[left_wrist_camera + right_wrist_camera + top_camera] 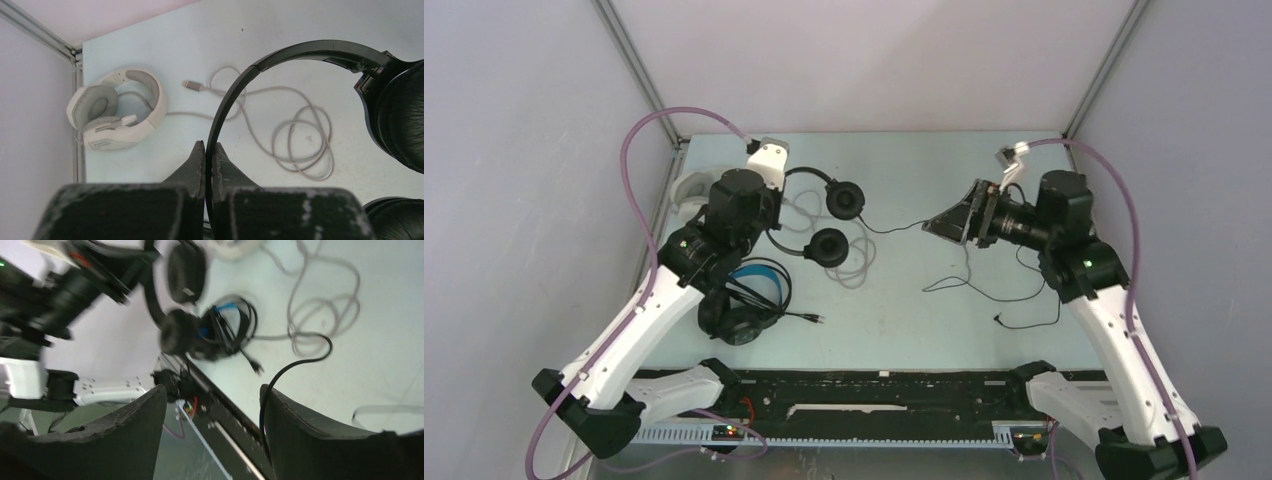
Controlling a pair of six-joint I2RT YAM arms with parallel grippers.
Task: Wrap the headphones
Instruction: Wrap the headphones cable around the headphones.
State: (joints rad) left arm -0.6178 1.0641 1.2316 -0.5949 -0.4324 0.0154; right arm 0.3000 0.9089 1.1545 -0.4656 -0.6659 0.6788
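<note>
The small thin black headphones hang from my left gripper (pixel 210 150), which is shut on their headband (pixel 280 62). Their ear cups (pixel 845 198) show to the right of my left wrist. From them a thin black cable (pixel 894 228) runs to my right gripper (pixel 939 226). That gripper (pixel 212 402) is open, and the cable (pixel 266 400) lies along the inner face of its right finger. The white headphones (pixel 117 110) lie in the back left corner, their grey cable (pixel 295 142) in loose loops. The black pair with the blue headband (pixel 749 300) sits at the front left.
The rest of the black cable trails over the table's right half (pixel 984 292), its end near the front (pixel 997 320). A black rail (pixel 874 390) runs along the near edge. Walls close in the table on the left, back and right.
</note>
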